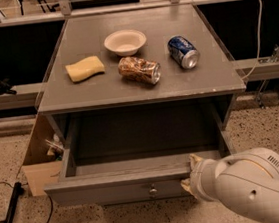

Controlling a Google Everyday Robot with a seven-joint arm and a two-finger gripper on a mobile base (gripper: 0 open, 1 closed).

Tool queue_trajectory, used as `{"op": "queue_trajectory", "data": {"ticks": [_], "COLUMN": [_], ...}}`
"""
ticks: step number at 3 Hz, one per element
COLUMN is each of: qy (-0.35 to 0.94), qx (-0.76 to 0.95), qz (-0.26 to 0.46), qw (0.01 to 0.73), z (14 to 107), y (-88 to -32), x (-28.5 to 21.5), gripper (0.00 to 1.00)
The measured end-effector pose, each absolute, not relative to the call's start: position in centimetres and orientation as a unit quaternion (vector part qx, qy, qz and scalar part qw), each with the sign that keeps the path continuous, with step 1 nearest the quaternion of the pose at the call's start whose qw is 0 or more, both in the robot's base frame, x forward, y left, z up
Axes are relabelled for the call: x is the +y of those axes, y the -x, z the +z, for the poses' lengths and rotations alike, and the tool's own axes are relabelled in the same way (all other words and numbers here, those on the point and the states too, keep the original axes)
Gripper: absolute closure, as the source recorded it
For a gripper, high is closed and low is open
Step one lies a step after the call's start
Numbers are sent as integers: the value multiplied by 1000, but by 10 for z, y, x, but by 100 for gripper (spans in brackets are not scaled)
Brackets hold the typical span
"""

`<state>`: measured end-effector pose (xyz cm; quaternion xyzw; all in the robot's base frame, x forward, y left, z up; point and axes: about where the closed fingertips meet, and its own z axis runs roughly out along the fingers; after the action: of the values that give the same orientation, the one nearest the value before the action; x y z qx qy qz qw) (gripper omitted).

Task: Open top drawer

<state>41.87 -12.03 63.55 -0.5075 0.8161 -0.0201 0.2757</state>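
The top drawer [113, 192] is a grey wooden drawer under the tabletop, and it stands pulled out toward the camera. Its inside looks dark and empty. A small brass-coloured knob [152, 190] sits at the centre of the front panel. My gripper [190, 172] is at the top edge of the drawer front, right of the knob. My white arm [253, 186] comes in from the lower right and hides the right end of the front panel.
On the grey tabletop [211, 82] lie a yellow sponge [85, 68], a white bowl [125, 41], a crushed brown can [139, 69] and a blue can [183, 51]. A cardboard box [38, 168] stands against the cabinet's left side. A black pole [8, 219] lies on the floor at left.
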Motion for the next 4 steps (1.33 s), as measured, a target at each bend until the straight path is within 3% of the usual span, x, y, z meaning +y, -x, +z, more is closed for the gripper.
{"op": "queue_trajectory", "data": {"ticks": [1, 2, 4], "qy": [505, 505, 505], "qx": [818, 819, 819], "qz": [-18, -18, -18], "qw": [273, 273, 273], "z": [632, 634, 634], "y": [-406, -405, -405], "x": [-124, -124, -124], "gripper": [100, 84, 37]}}
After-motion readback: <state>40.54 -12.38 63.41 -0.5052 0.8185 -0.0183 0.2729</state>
